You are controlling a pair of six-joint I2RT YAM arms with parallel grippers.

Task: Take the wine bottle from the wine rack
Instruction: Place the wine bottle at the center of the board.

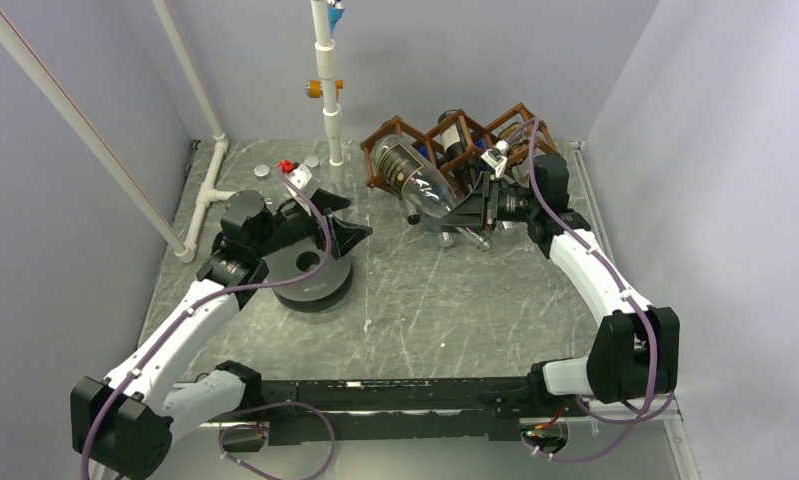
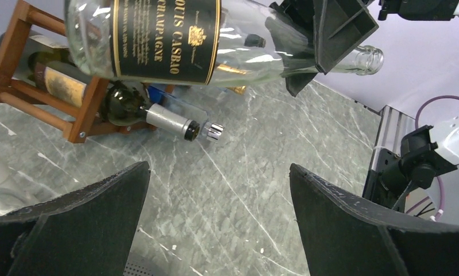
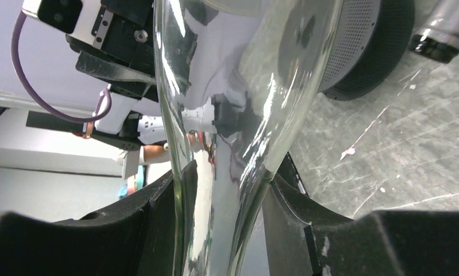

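Looking down from above, the right gripper (image 1: 472, 213) is clamped on the neck of the clear glass wine bottle with a black and gold label (image 1: 422, 183). The bottle slants from the left cell of the brown wooden lattice wine rack (image 1: 455, 138) toward the grey marbled table (image 1: 425, 310). Its base overlaps the mouth of that cell, and whether it has cleared the wood I cannot tell here. The left gripper (image 1: 340, 217) hangs well apart over a black round perforated disc (image 1: 310, 285), jaws spread and empty.

From the left wrist, the bottle (image 2: 164, 40) is off the table, held near its neck by the right gripper (image 2: 324, 34). Its base sits just beside the rack's front corner (image 2: 20, 63) — seemingly in front of it, not inside. A dark green bottle with a silver foil neck (image 2: 158, 118) lies in the rack.

From the right wrist, the glass neck (image 3: 232, 115) runs between both fingers (image 3: 158, 213), pinched firmly.

The pull-out looks done — what remains is passing the bottle to the left gripper.
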